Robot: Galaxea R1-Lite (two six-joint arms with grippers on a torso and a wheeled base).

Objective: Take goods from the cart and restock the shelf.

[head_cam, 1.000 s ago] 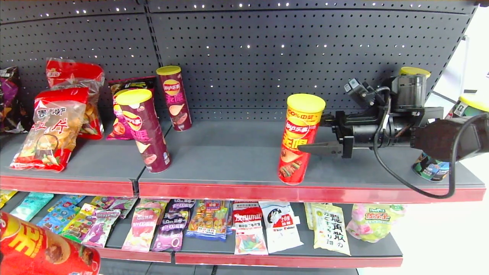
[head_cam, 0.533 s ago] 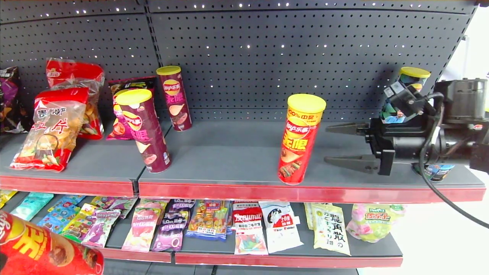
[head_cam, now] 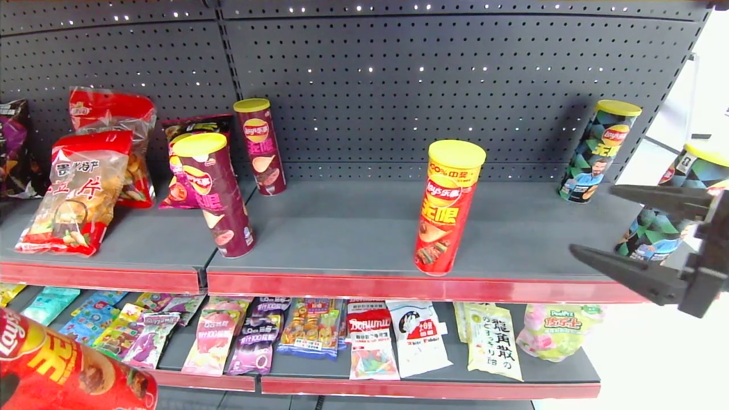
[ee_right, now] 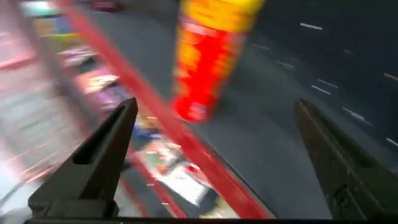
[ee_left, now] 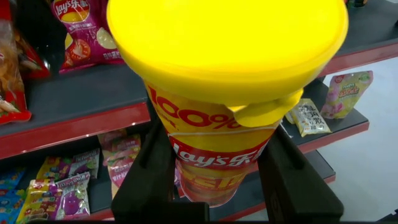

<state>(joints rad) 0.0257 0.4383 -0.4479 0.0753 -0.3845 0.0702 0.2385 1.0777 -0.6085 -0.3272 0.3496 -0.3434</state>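
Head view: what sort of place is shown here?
Probably a shop aisle: a dark grey metal shelf with red front edge, a perforated back panel, a tall red chip tube with yellow lid, and flat colourful snack packets below.

A red chip can (head_cam: 449,208) with a yellow lid stands upright and free on the upper shelf (head_cam: 353,228). It is close to the shelf's front lip, a little toward 3 o'clock from the middle of my head view. The shelf is a dark grey board with a red front edge and a perforated back wall. A second red can (head_cam: 68,370), with the same yellow lid, is clamped between the two fingers of my left pincer (ee_left: 221,146). It lies tilted, low at 8 o'clock in my head view.
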